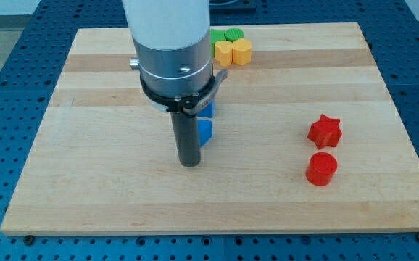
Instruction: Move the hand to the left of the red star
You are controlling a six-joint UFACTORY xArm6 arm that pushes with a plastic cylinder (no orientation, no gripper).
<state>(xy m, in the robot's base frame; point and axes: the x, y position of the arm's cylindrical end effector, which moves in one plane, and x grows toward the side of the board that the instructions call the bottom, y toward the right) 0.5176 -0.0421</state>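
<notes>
The red star [324,131] lies on the wooden board [86,181] at the view's right. My tip [189,164] rests on the board near the middle, far to the left of the star. A blue block [205,131] touches the rod's right side, and another blue block [211,109] shows just above it, mostly hidden by the arm.
A red cylinder [321,169] sits just below the red star. At the view's top, two yellow blocks [233,52] and two green blocks [226,35] cluster together, partly behind the arm. Blue table surrounds the board.
</notes>
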